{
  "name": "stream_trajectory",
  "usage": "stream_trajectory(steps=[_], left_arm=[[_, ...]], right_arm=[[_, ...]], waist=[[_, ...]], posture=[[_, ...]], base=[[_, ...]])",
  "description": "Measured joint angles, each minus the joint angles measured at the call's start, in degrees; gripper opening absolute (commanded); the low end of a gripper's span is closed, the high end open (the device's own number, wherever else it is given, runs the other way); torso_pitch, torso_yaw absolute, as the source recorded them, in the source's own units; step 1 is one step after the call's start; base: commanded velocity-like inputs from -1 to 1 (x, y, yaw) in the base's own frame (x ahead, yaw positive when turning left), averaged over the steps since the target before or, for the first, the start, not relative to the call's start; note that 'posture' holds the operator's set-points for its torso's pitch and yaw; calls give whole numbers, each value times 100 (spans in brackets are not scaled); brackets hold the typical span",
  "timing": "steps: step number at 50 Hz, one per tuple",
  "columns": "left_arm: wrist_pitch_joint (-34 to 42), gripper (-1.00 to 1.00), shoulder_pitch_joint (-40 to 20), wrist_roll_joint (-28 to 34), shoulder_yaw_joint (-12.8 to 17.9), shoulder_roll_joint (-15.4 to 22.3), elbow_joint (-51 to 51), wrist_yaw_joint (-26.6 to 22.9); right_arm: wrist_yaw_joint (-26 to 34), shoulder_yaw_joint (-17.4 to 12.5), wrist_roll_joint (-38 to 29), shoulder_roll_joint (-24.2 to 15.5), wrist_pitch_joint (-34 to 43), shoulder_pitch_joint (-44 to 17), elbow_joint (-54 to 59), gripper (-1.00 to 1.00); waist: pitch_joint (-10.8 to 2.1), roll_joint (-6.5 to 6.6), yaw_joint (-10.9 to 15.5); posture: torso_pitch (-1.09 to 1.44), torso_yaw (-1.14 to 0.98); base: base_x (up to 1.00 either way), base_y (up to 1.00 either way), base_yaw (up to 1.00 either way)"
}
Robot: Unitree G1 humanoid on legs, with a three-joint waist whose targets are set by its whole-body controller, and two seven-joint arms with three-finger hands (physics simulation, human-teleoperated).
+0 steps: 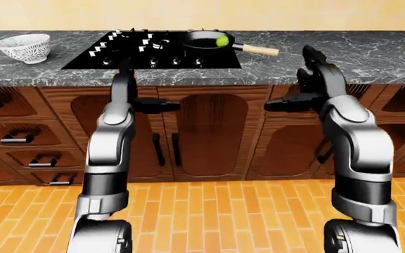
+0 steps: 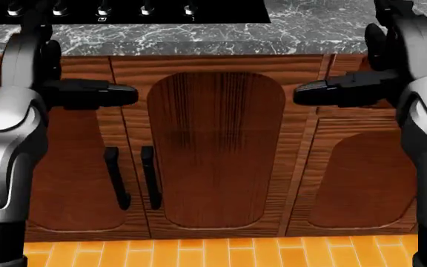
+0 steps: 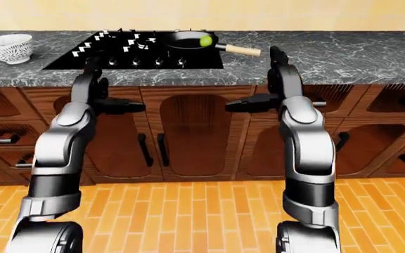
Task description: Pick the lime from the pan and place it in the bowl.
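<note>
A green lime lies in a black pan with a wooden handle, on the black stove at the top centre of the left-eye view. A white patterned bowl stands on the grey marble counter at the top left. My left hand is raised below the counter edge, under the stove, open and empty. My right hand is raised level with the counter edge, right of the pan, open and empty. Both are well short of the lime.
Brown wooden cabinet doors with dark handles fill the space below the counter. Drawers stand at the left. An orange tiled floor lies between me and the cabinets. A yellow wall rises behind the counter.
</note>
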Motion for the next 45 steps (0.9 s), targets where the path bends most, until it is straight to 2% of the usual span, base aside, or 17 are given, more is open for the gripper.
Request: stream_trajectory(steps=[3,6,10,16,21,27,32,34,35,37,39,41,45], left_arm=[[-155,100,-434,32,32,118,778,84],[96,100,-710,43,-37,189,737,105],[208,100,-1091,95,-69,262,675,86],[175,100,-1057,161,-84,219,589,97],[241,100,-945,174,-63,217,741,94],[234,100,-993,217,-43,231,596,116],[253,100,-1041,210,-167,123,488,86],[282,100,-1072,206,-191,119,493,60],[276,100,-1090,210,-177,141,528,51],[266,100,-1105,242,-108,185,634,62],[302,100,-1070,278,-47,199,668,91],[331,100,-1041,298,-47,183,628,110],[287,100,-1082,304,-77,182,566,99]], right_arm=[[66,67,-16,-194,121,-663,593,100],[158,103,-15,-336,181,-1168,997,100],[298,165,17,-460,325,-1498,1124,100],[555,248,-110,-514,500,-1663,903,100],[646,276,-195,-441,555,-1621,1051,100],[747,254,-273,-464,618,-1653,895,100],[792,142,-343,-544,686,-1603,798,100],[810,137,-371,-572,757,-1645,807,100],[823,152,-380,-565,783,-1681,803,100],[875,240,-381,-554,840,-1724,797,100],[942,304,-372,-550,884,-1763,794,100],[994,292,-374,-572,911,-1809,815,100],[1023,232,-425,-585,909,-1903,809,100]], waist=[[44,-4,-9],[107,-23,-4],[134,-29,3],[122,-5,8],[178,13,2],[176,-33,-1],[132,165,-64],[130,321,-72],[145,351,-54],[158,262,-12],[147,282,14],[109,234,19],[128,-57,65]], posture=[[0,0],[0,0],[0,0],[0,0],[0,0],[0,0],[0,0],[0,0],[0,0],[0,0],[0,0],[0,0],[0,0]], base=[[0,0,0],[0,0,0],[0,0,0],[0,0,0],[15,0,0],[22,0,0],[22,0,0],[22,0,0],[22,0,0],[22,0,0],[21,0,0],[22,0,0],[23,0,0]])
